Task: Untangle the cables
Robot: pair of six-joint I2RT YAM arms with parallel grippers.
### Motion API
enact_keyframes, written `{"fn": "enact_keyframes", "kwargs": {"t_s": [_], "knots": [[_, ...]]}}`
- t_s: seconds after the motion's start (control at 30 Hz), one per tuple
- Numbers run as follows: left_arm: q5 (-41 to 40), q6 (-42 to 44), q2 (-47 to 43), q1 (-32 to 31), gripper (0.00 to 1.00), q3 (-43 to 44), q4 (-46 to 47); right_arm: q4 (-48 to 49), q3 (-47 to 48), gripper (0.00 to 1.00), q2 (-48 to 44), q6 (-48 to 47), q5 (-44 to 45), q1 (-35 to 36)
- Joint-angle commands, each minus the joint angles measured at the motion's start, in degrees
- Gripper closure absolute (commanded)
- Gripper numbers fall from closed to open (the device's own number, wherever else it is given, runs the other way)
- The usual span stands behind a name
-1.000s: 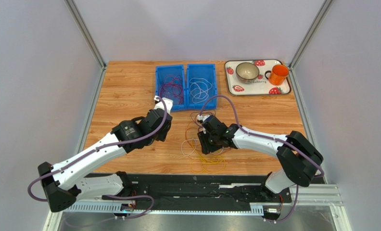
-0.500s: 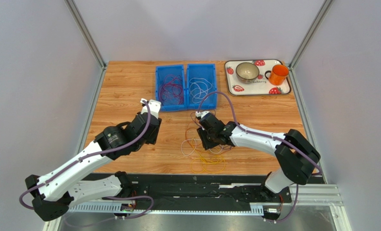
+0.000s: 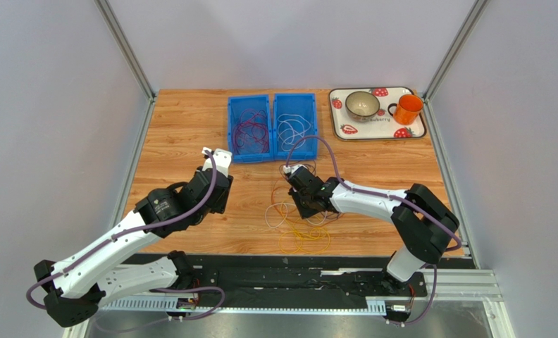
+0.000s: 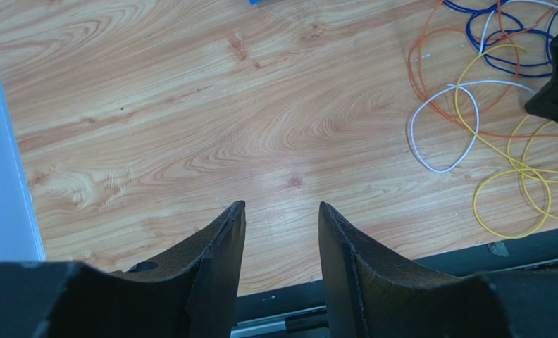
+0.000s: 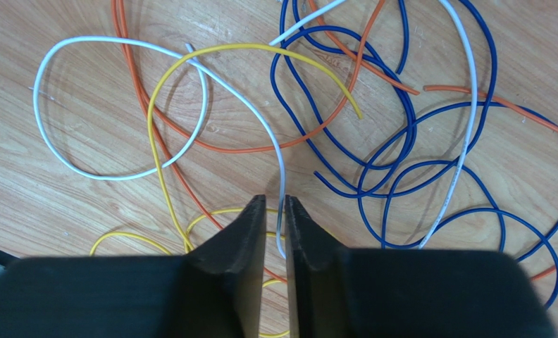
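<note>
A tangle of thin cables (image 3: 299, 215) lies on the wooden table: blue (image 5: 394, 141), orange (image 5: 253, 149), yellow (image 5: 158, 134) and white (image 5: 106, 174) loops crossing one another. My right gripper (image 3: 305, 208) is down in the tangle. Its jaws are almost together around a white cable (image 5: 282, 169), which runs up from between the fingertips (image 5: 275, 203). My left gripper (image 4: 282, 205) is open and empty over bare wood, left of the tangle (image 4: 486, 134). In the top view the left gripper (image 3: 213, 199) is well apart from the cables.
Two blue bins stand at the back: one (image 3: 230, 130) holds dark red cables, the other (image 3: 313, 127) white ones. A strawberry tray (image 3: 342, 128) at the back right carries a bowl (image 3: 362, 105) and an orange mug (image 3: 406, 109). A black rail (image 3: 289, 262) runs along the near edge.
My left arm has drawn back from the red-cable bin, moving left and nearer. My right gripper has stayed in about the same place over the tangle.
</note>
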Motion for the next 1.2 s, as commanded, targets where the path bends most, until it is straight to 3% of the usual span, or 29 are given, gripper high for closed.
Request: {"fn": "enact_keyframes", "kwargs": {"t_s": [0.0,0.1,0.47,0.73,0.93,1.17], "knots": [[-1.15,0.58,-0.45,-0.14,0.48,-0.20,0.41,0.12,2.86,0.91,-1.69,0.04,1.14,0.69],[-0.97,0.50,-0.80,-0.14,0.48,-0.29,0.50,-2.25,4.97,1.00,-3.80,-0.22,1.75,0.96],[-0.97,0.50,-1.06,-0.14,0.48,-0.29,0.50,-11.04,17.00,1.00,-18.20,-1.80,2.28,1.04],[-0.80,0.32,-1.50,-0.14,0.48,-0.38,0.50,-9.20,22.72,1.00,-25.16,-1.54,2.02,0.96],[-0.62,0.06,-1.77,-0.14,0.48,-0.47,0.68,0.10,19.83,1.00,-32.09,0.39,4.65,0.96],[-0.09,0.06,-1.94,-0.14,0.49,-0.38,0.59,-0.41,23.86,1.00,-26.66,-0.22,6.76,0.43]]}}
